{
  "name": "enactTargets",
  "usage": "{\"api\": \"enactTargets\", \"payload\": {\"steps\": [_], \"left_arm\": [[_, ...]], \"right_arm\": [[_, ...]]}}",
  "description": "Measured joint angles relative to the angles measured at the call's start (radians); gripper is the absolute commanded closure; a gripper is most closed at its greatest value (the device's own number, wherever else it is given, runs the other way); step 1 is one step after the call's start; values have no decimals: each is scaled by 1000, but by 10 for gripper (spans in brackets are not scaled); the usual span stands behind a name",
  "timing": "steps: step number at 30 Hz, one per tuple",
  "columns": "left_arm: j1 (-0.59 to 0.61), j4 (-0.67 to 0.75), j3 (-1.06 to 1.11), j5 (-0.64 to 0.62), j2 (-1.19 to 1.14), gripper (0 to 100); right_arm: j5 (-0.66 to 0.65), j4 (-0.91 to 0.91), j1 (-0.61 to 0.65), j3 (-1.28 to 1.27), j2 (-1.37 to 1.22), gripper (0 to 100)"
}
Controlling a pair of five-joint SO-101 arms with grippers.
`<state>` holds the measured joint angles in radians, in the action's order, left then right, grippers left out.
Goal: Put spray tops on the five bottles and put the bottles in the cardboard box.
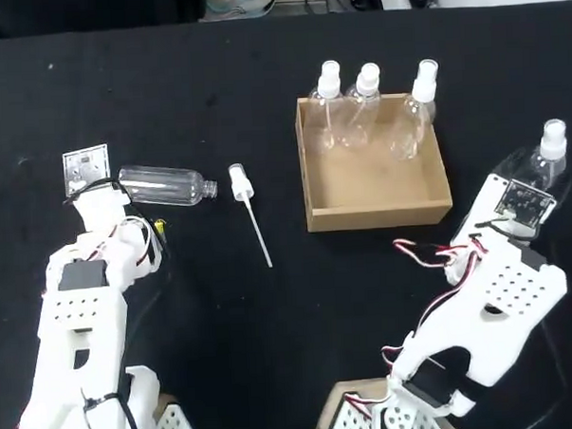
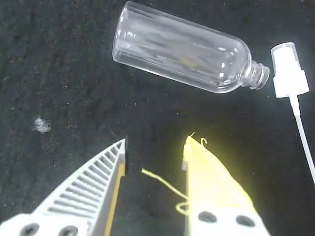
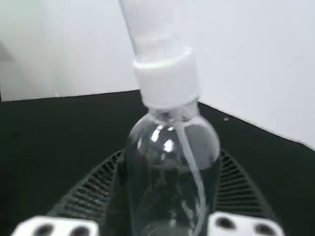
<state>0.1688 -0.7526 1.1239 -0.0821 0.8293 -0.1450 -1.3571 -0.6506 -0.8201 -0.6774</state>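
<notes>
A clear capless bottle (image 1: 166, 185) (image 2: 182, 51) lies on its side on the black table. A loose white spray top (image 1: 241, 183) (image 2: 289, 69) with a long tube lies just past its neck. My left gripper (image 1: 124, 207) (image 2: 156, 147) stands open right beside the lying bottle, with nothing between its fingers. The cardboard box (image 1: 379, 213) holds three upright bottles with spray tops (image 1: 365, 107) along its back wall. To the right of the box, my right gripper (image 1: 530, 183) (image 3: 170, 164) is opening around an upright capped bottle (image 1: 546, 156) (image 3: 170, 142).
A black cloth (image 1: 194, 76) covers the whole table. The arm bases stand at the near edge. Open cloth lies between the spray top's tube and the box's left wall.
</notes>
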Motion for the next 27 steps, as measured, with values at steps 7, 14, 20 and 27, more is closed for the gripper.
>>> {"api": "enactTargets", "payload": {"steps": [7,14,20,27], "left_arm": [[0,0,0,0,0,812],[0,0,0,0,0,812],[0,0,0,0,0,812],[0,0,0,0,0,812]], "right_arm": [[0,0,26,-37,54,733],[0,0,28,-37,58,733],[0,0,28,-38,84,733],[0,0,29,-43,127,733]]}}
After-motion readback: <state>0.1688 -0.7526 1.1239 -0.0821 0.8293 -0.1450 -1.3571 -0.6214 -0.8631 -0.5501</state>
